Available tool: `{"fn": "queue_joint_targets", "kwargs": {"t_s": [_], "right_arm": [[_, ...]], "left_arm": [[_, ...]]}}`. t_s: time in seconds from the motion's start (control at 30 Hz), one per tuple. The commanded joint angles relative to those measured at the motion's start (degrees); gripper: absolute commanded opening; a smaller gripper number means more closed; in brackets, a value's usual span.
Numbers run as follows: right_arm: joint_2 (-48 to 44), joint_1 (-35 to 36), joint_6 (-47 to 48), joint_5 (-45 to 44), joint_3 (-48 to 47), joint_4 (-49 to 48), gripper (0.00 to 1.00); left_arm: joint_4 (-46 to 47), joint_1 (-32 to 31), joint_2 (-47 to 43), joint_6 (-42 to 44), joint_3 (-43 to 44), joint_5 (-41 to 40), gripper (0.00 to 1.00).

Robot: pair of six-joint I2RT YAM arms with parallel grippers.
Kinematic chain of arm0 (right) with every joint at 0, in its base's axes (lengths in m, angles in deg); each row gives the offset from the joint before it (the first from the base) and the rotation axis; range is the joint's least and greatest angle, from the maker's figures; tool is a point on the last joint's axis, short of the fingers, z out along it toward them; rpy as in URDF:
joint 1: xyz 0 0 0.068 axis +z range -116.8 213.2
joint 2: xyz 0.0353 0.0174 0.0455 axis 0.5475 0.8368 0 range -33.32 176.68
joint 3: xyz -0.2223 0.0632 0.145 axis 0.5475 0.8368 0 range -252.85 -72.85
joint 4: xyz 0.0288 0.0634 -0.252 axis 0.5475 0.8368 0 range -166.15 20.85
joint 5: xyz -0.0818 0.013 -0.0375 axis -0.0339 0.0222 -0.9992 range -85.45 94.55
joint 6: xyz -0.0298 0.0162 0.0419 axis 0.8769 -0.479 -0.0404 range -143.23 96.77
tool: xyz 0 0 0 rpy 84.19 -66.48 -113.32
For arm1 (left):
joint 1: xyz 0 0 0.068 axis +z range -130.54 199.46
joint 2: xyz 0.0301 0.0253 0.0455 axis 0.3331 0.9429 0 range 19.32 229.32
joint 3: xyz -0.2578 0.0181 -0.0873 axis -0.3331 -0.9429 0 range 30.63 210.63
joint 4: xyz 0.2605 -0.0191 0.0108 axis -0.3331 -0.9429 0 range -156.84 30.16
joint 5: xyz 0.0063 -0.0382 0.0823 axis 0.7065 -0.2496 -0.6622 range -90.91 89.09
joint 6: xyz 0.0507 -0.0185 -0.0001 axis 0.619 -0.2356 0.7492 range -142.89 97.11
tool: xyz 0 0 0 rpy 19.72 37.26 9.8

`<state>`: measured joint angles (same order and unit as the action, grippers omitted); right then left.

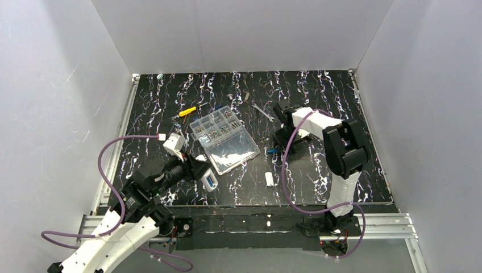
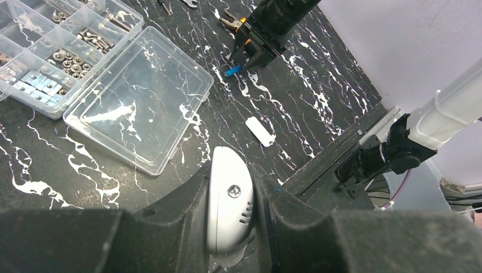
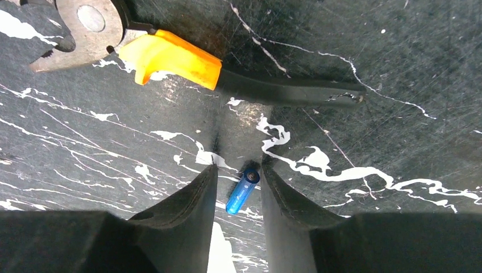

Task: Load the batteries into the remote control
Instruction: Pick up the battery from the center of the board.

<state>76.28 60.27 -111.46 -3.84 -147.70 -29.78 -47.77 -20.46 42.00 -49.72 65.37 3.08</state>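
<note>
Right of the tabletop's (image 1: 318,170) middle, our right gripper (image 3: 239,170) straddles a battery (image 3: 241,193), jaws spread; left gripper (image 2: 230,170) clamps the remote (image 2: 227,210). That battery's not in yet, obviously.

No text, label or number is legible.

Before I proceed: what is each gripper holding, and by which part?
Left gripper clamps the slim white plastic remote control by its long edges. Right gripper holds nothing: its open jaws straddle a small blue cylindrical battery, ungripped.
</note>
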Motion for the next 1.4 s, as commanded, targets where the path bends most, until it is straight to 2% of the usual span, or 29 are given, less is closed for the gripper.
{"fn": "queue_joint_targets", "kwargs": {"t_s": [0.0, 0.43, 0.53, 0.67, 0.73, 0.8, 0.93, 1.13, 1.2, 1.37], "right_arm": [[0.6, 0.6, -0.7, 0.7, -0.8, 0.8, 0.41], [1.2, 1.4, -1.1, 2.7, -0.8, 0.0, 0.39], [0.9, 1.4, -1.1, 2.4, -0.1, -0.4, 0.30], [-0.7, 1.3, -0.6, 2.7, 2.4, -3.2, 0.06], [-3.6, 1.4, -0.5, 1.2, 4.6, -5.6, 0.01], [-7.4, 1.3, 0.7, -1.4, 6.6, -8.3, 0.01], [-16.3, 1.4, 9.2, -8.0, 8.2, -13.7, 0.01], [-29.7, 2.9, 35.0, -9.9, 12.9, -30.8, 0.01], [-34.1, 3.8, 42.6, -9.2, 14.9, -35.8, 0.01], [-43.2, 6.1, 64.7, -0.2, 20.0, -45.4, 0.01]], "left_arm": [[1.6, 0.0, -0.7, 0.3, 1.3, -0.3, 0.00], [1.6, 0.0, -0.1, 0.2, 1.4, -0.3, 0.00], [1.5, 0.0, -0.1, 0.1, 1.5, -0.3, 0.00], [1.2, 0.1, -0.2, 0.2, 1.5, -0.4, 0.00], [1.4, 0.1, 0.0, 0.2, 1.5, -0.4, 0.00], [1.9, 0.1, 0.4, -0.1, 1.5, -0.3, 0.00], [3.6, 0.1, 2.0, -1.2, 1.8, 0.0, 0.00], [11.8, 0.0, 7.4, -6.4, 2.8, 1.0, 0.00], [14.5, 0.1, 10.2, -8.4, 3.7, 1.8, 0.00], [19.8, 0.1, 17.9, -14.0, 6.6, 4.6, 0.00]]}}
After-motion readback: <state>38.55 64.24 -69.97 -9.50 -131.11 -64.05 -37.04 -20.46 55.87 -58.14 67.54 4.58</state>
